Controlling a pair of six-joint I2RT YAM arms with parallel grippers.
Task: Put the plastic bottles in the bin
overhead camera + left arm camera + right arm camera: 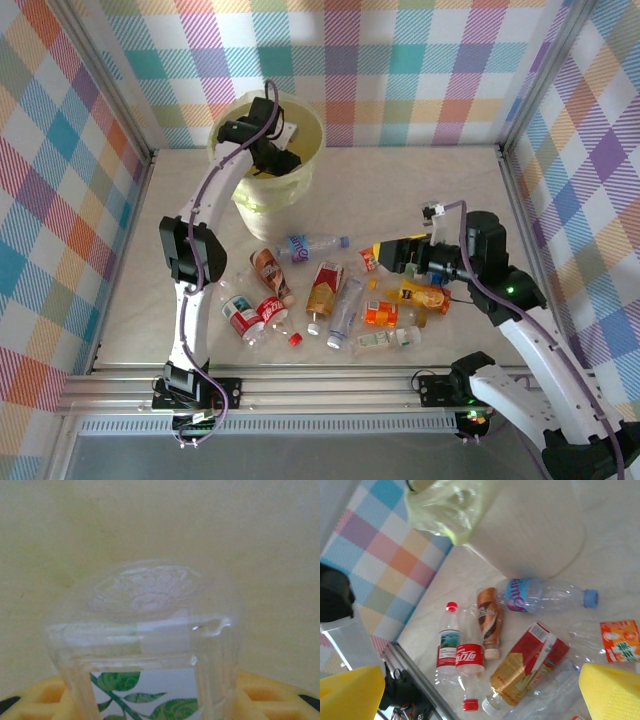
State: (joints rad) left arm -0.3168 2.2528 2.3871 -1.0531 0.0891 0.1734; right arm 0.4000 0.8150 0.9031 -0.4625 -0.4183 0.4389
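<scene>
The bin (312, 125), a translucent pale-yellow bucket, stands at the back left. My left gripper (272, 160) reaches down inside it. In the left wrist view this gripper (150, 700) is shut on a clear plastic bottle (150, 625) with a green leaf label, base pointing away, the bin's wall behind it. Several bottles lie on the table: a blue-labelled one (310, 243) (540, 595), a brown one (268, 270) (489, 615), a red-and-gold one (325, 285) (530, 667), a red cola one (270, 312) (470, 655). My right gripper (385, 255) (480, 692) hovers open above them.
More bottles with orange labels (428, 296) lie under the right arm, and a clear one (385, 340) lies near the front rail (300, 385). A red cap (296, 339) sits on the cola bottle. Checked walls close in the table on three sides.
</scene>
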